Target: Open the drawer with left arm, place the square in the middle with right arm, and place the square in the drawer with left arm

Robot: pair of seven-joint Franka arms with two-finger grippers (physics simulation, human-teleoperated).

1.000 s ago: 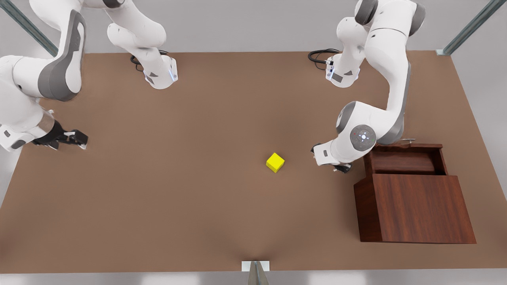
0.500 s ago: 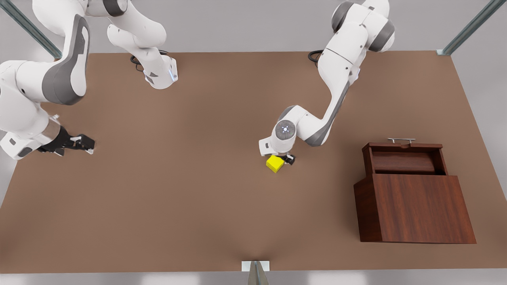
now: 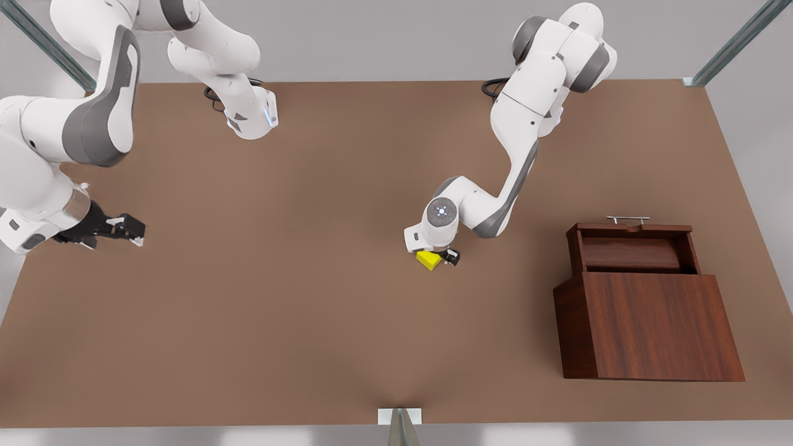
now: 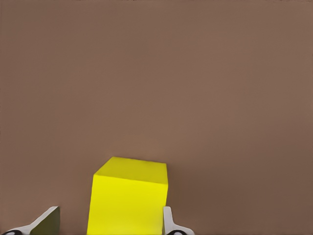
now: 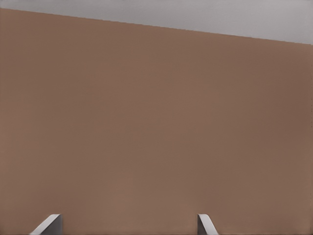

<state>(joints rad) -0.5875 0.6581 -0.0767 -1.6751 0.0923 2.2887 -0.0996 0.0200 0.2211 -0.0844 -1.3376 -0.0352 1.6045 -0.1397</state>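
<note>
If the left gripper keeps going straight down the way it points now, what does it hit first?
The square: it sits between the left gripper's open fingers, one beside a face, one standing off. Past it is only the tabletop, probably close beneath.

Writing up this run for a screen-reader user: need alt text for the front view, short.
The left claw is down over the yellow square in the middle of the brown table, fingers on either side of it. On the front view's right stands the wooden cabinet with its drawer pulled open. The right claw waits open near the table's left edge.
</note>
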